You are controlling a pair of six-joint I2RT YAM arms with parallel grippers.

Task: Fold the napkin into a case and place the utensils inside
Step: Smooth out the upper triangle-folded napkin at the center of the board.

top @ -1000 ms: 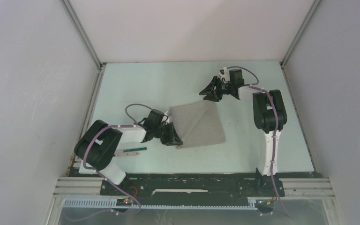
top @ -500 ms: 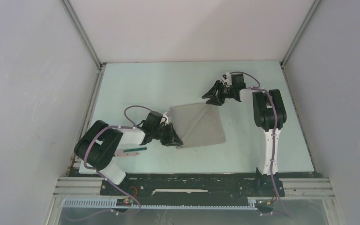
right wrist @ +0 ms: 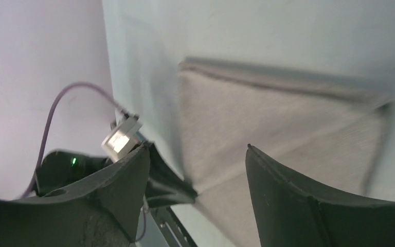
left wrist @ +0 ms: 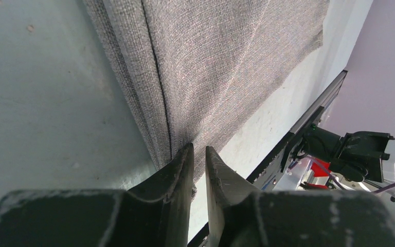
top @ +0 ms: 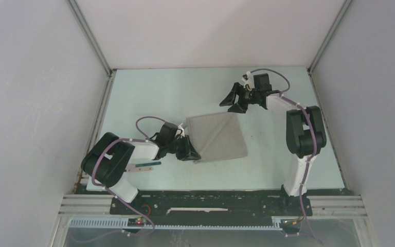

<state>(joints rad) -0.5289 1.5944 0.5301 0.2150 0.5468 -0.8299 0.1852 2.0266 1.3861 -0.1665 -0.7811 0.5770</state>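
The light grey napkin [top: 218, 136] lies partly folded in the middle of the table, with a diagonal crease across it. My left gripper [top: 190, 152] is at its near left corner, jaws almost together on the layered edge [left wrist: 159, 128] of the cloth. My right gripper [top: 233, 102] hovers open just beyond the napkin's far right corner, nothing between its fingers. In the right wrist view the napkin [right wrist: 267, 123] shows below the wide-apart fingertips [right wrist: 140, 154]. One utensil with a thin dark green handle [top: 146, 165] lies on the table beside the left arm. No fork shows.
White walls enclose the pale green table [top: 159, 98] on three sides. A metal rail [top: 103, 110] runs along the left edge. The black mounting bar [top: 211, 203] with both arm bases lines the near edge.
My right gripper has opened wider and drawn slightly back from the napkin's far corner, its elbow swinging right. The left gripper and napkin have not moved.
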